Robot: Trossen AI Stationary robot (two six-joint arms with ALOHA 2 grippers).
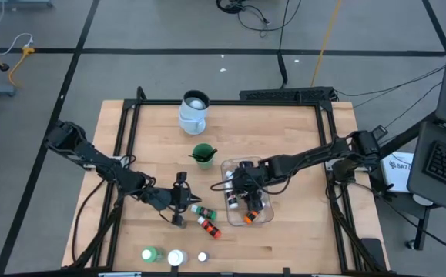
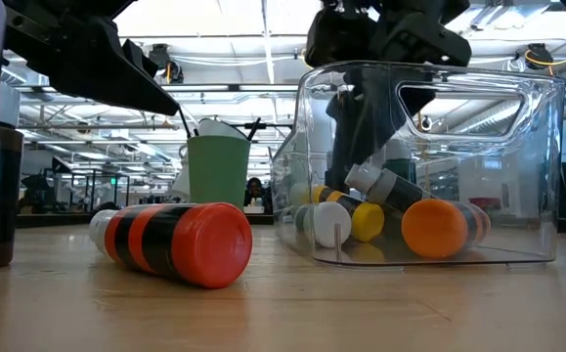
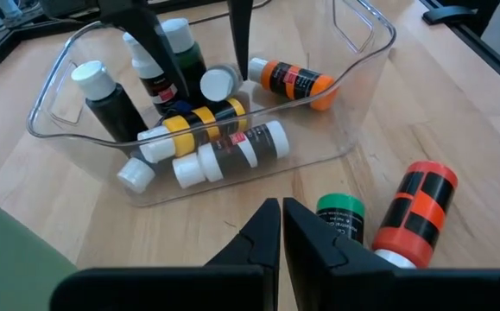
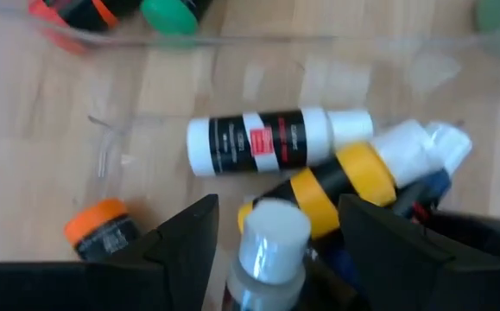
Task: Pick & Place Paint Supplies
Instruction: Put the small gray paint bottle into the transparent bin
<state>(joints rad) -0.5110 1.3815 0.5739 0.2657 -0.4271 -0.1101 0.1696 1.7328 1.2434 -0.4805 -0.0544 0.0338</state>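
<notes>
A clear tub (image 1: 271, 214) holds several small white-capped paint bottles (image 3: 206, 138) lying in a heap, among them an orange one (image 3: 294, 80). My right gripper (image 4: 275, 250) reaches down into the tub, open. Its fingers stand on either side of a white-capped bottle (image 4: 267, 238), with a gap on each side. My left gripper (image 3: 281, 226) hovers shut and holding nothing just left of the tub. Beside it on the table lie a green-and-black bottle (image 3: 341, 216) and an orange-and-black bottle (image 3: 415, 212).
A green cup (image 1: 202, 154) with dark brushes stands left of the tub, and a pale jug (image 1: 194, 111) stands farther back. A green bottle (image 1: 150, 254), a white jar (image 1: 176, 258) and a small white cap (image 1: 202, 257) sit near the front edge.
</notes>
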